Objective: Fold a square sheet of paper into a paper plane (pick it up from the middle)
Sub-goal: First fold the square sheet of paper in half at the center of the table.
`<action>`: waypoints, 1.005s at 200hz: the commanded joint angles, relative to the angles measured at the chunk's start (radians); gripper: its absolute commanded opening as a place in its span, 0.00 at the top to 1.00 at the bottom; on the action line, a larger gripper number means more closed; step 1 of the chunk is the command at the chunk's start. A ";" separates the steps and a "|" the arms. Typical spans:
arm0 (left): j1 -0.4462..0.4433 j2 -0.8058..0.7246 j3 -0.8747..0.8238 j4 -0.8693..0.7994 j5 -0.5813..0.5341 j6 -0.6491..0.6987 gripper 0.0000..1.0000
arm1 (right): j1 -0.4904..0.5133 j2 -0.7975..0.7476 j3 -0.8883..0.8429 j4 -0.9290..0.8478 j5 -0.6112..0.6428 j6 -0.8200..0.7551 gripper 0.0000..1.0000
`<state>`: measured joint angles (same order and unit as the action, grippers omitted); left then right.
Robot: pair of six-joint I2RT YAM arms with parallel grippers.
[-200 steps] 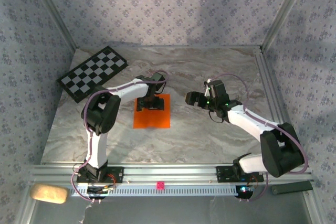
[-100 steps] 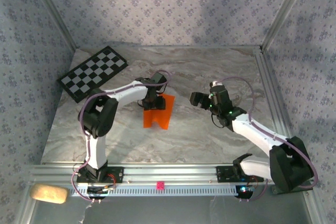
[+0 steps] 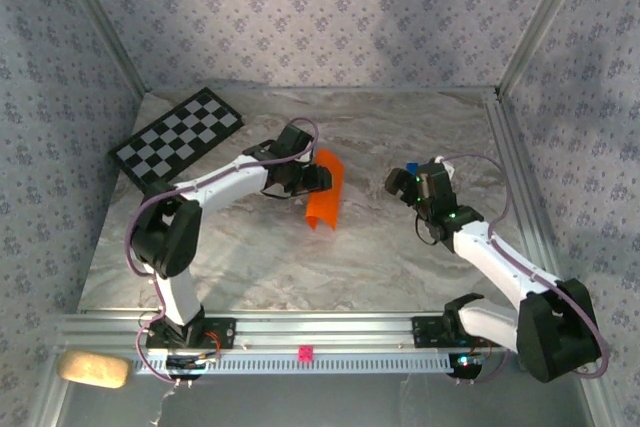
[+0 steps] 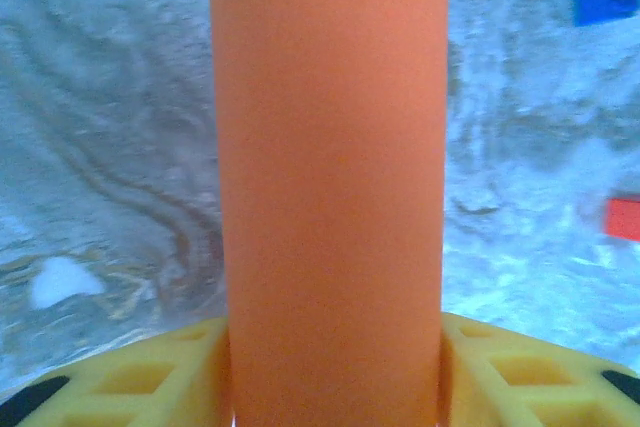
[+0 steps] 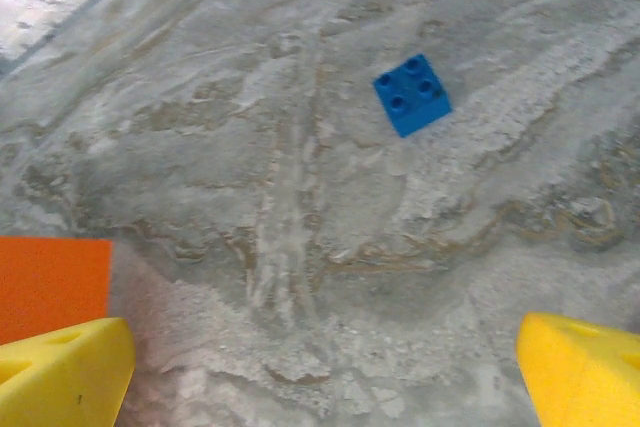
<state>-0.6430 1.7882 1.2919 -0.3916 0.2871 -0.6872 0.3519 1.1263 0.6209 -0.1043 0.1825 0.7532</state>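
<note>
The square sheet of paper (image 3: 326,192) is bright orange and hangs above the marble table, bowed into a narrow arch. My left gripper (image 3: 311,179) is shut on it at its middle. In the left wrist view the paper (image 4: 330,177) rises as a tall orange band between the yellow fingers (image 4: 150,379). My right gripper (image 3: 404,183) stands open to the right of the sheet, apart from it. Between its yellow fingertips (image 5: 66,375) there is only bare table, and an edge of the paper (image 5: 50,282) shows at the left of that view.
A small blue cube (image 5: 412,94) lies on the table just beyond the right gripper. A tiny red cube (image 4: 625,217) sits near it. A black-and-white checkerboard (image 3: 177,137) lies at the back left. Papered walls and metal posts (image 3: 530,37) fence the table.
The left gripper closed on the flat sheet, lifted it off the table and carried it right, so it now bows. The right arm drew back to the right, still open.
</note>
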 commanded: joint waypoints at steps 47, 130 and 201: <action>0.064 -0.040 -0.177 0.359 0.265 -0.199 0.50 | -0.070 0.012 -0.048 0.188 -0.367 0.016 0.02; 0.036 0.029 -0.275 0.540 0.297 -0.310 0.51 | -0.058 0.105 -0.022 0.252 -0.480 0.016 0.05; 0.010 0.068 -0.307 0.523 0.206 -0.288 0.51 | -0.025 0.189 0.033 0.189 -0.453 0.019 0.04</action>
<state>-0.6216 1.8286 1.0046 0.1284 0.5335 -0.9894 0.3195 1.2869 0.6003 0.1204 -0.2771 0.7605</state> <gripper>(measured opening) 0.487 0.960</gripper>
